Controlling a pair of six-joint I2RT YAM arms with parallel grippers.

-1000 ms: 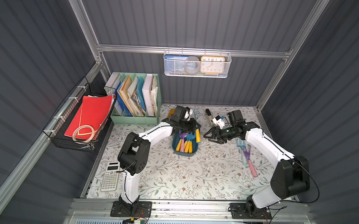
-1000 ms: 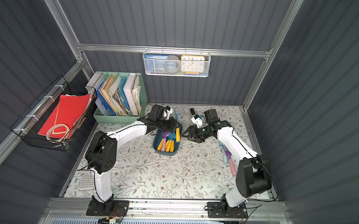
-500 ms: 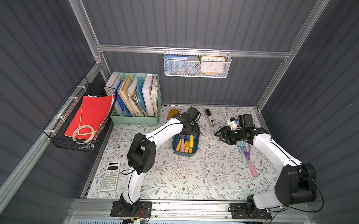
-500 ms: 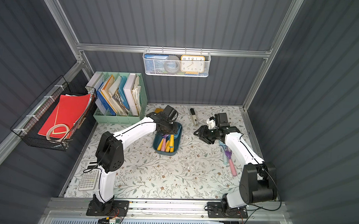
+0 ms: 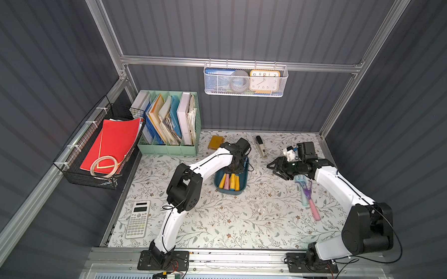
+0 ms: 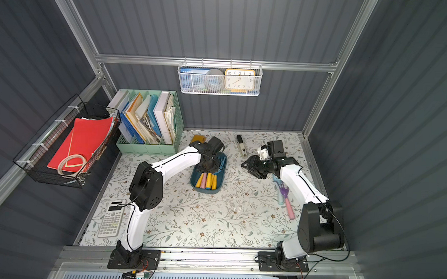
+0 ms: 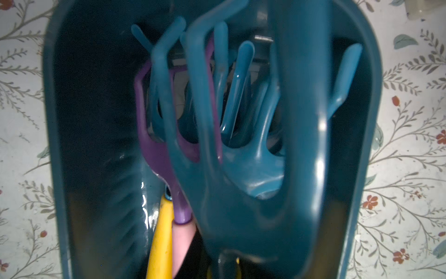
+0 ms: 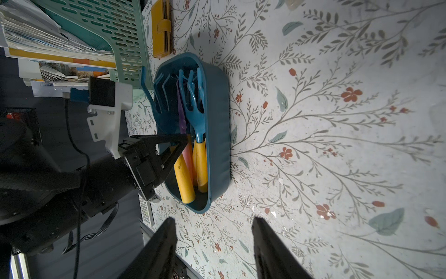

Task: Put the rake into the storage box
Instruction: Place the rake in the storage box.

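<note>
**Rake** (image 7: 229, 193): toy, plastic. The head is dark teal with long tines hooked at the tips. It fans out from a narrow neck into a yellow handle (image 8: 184, 178). The left wrist view shows the head close up and blurred.

**Position:** the rake is inside the box (image 5: 230, 192), lengthwise, with its handle toward the near end. The head (image 8: 156, 101) is raised at the far end, with one tine up beyond the rim. Whether the handle end touches the floor of the box cannot be told.

**Box** (image 8: 217, 145): a shallow dark teal tray with rounded corners, resting on the floral worktop (image 5: 239, 218) near its middle. It also holds a purple-headed rake (image 7: 154, 154) with a pink handle and blue-headed rakes (image 8: 196, 113) with yellow handles. They lie flat beneath and beside the first rake.

**Left gripper** (image 8: 184, 141): it is over the middle of the box, pointing down. The jaws are drawn together on the rake at the top of its handle, just below the neck. The head stands beyond the jaws and the handle trails behind them.

**Right gripper** (image 8: 213, 219): the jaws are parted with nothing between them, raised over bare worktop. It is well apart from the box, on its right, and touches no rake.

**Loose rakes** (image 5: 307, 193): two, one pale blue and one purple with a pink handle. They lie together on the worktop beside the right forearm, outside the box.
</note>
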